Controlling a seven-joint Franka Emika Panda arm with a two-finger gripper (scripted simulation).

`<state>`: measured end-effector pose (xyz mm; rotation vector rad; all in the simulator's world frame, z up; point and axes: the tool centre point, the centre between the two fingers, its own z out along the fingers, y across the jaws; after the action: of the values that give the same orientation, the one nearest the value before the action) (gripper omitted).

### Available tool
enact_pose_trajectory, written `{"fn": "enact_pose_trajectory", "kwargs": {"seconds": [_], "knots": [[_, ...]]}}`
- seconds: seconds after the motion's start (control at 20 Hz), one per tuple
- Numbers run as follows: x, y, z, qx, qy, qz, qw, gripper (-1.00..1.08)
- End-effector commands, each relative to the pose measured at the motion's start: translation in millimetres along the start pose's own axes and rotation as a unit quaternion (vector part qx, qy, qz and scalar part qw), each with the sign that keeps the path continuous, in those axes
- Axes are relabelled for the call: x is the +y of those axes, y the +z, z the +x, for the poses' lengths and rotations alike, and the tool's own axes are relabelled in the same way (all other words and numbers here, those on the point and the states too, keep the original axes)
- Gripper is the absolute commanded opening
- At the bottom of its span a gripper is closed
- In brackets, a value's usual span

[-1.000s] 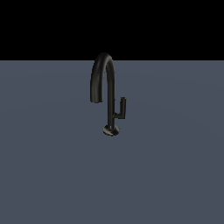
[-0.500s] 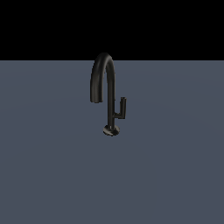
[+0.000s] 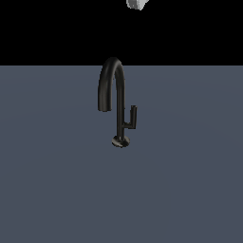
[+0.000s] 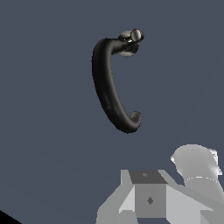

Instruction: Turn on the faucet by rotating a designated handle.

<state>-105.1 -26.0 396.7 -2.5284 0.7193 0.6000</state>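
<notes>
The glossy black gooseneck faucet (image 3: 117, 95) stands upright on the grey surface, with its round base (image 3: 120, 141) below. The handle (image 3: 133, 116) is a short L-shaped lever on the stem's side toward the exterior view's right, its thin bar upright. The wrist view looks down on the arched spout (image 4: 107, 92) and the top of the handle (image 4: 136, 35). Only a grey piece of my arm (image 3: 135, 4) shows at the exterior view's top edge, high above the faucet. Grey hand housing (image 4: 151, 199) shows in the wrist view, apart from the faucet. The fingertips are not visible.
A flat blue-grey surface (image 3: 57, 190) spreads around the faucet, with black background behind it. A rounded grey arm part (image 4: 197, 164) shows in the wrist view.
A grey piece of my arm has come into the exterior view at the top edge. The faucet and handle have not moved.
</notes>
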Motion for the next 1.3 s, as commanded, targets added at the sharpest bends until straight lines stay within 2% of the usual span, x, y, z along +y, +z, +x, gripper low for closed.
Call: {"fn": "enact_pose_trajectory", "kwargs": {"seconds": [0.0,0.2,0.35,0.65,0.95,1.25], "knots": [[-2,3,17,-0.021,0.024,0.025,0.9992,-1.00],[-5,9,45,-0.055,0.062,0.065,0.9944,-1.00],[-5,15,66,-0.081,0.092,0.097,0.9877,-1.00],[-4,31,109,-0.135,0.153,0.161,0.9656,-1.00],[0,53,150,-0.189,0.213,0.225,0.9319,-1.00],[6,80,187,-0.242,0.272,0.287,0.8863,-1.00]]}}
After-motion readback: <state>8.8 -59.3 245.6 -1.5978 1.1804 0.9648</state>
